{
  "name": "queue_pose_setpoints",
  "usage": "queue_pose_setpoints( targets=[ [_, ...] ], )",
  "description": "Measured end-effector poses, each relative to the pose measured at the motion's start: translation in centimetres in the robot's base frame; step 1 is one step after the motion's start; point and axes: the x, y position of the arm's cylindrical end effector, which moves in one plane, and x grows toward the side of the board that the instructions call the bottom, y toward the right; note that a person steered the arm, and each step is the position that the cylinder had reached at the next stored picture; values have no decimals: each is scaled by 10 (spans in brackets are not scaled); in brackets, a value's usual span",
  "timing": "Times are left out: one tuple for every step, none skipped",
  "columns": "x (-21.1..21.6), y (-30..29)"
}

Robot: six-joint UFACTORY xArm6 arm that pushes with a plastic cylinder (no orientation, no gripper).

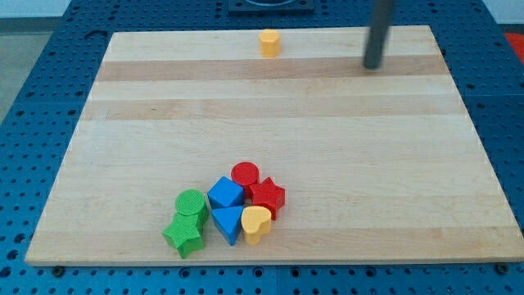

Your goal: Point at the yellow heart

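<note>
Far above yellow heart (255,224), my tip (373,65)

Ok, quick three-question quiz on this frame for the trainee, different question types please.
1. True or false: my tip touches the yellow heart.
2. Which block sits alone near the view's top? A) red star B) small yellow block C) blue triangle
3. Fill in: the yellow heart lies just to the view's right of the blue ____.

Key: 1 false, my tip is far off at the view's upper right; 2 B, the small yellow block; 3 triangle, the blue triangle.
</note>
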Motion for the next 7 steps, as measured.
queue_pose_setpoints(
  targets=[
    [62,70],
    [150,117],
    [245,116],
    [302,84],
    [303,69],
    [303,-4],
    [303,-92]
  ],
)
